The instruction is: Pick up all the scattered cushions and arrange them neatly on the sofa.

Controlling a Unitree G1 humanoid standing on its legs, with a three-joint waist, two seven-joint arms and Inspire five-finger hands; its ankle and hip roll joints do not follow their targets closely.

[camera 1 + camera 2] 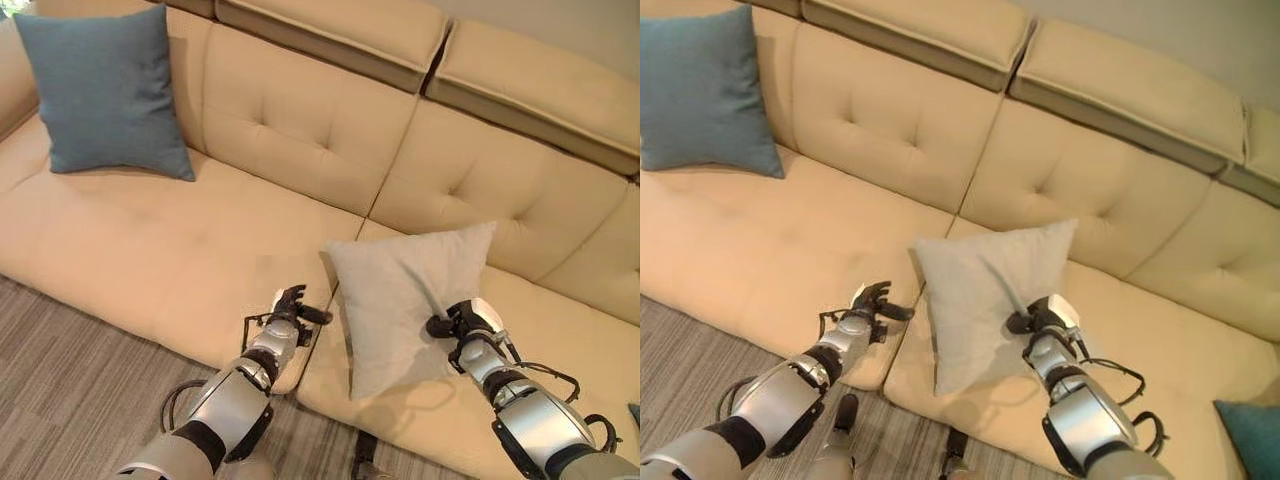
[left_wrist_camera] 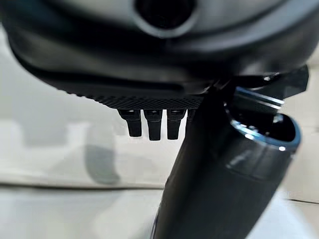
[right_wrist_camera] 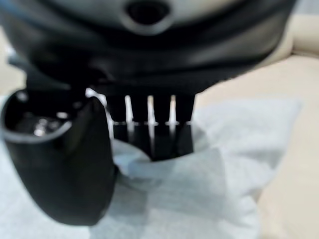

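A light grey cushion [image 1: 400,300] stands tilted on the seat of the beige sofa [image 1: 150,230], near the seam between two seat pads. My right hand [image 1: 465,325] is shut on its right edge; in the right wrist view the thumb [image 3: 65,164] and fingers pinch a fold of the grey cloth [image 3: 199,199]. My left hand [image 1: 290,305] hovers over the seat's front edge just left of the cushion, apart from it, with relaxed fingers and nothing in it. A blue cushion [image 1: 105,90] leans upright against the backrest at the far left.
A teal cushion's corner [image 1: 1250,435] shows on the seat at the far right. The backrest [image 1: 310,130] runs behind with headrest pads [image 1: 330,30] on top. Grey striped floor [image 1: 60,400] lies before the sofa. Open seat stretches between the blue and grey cushions.
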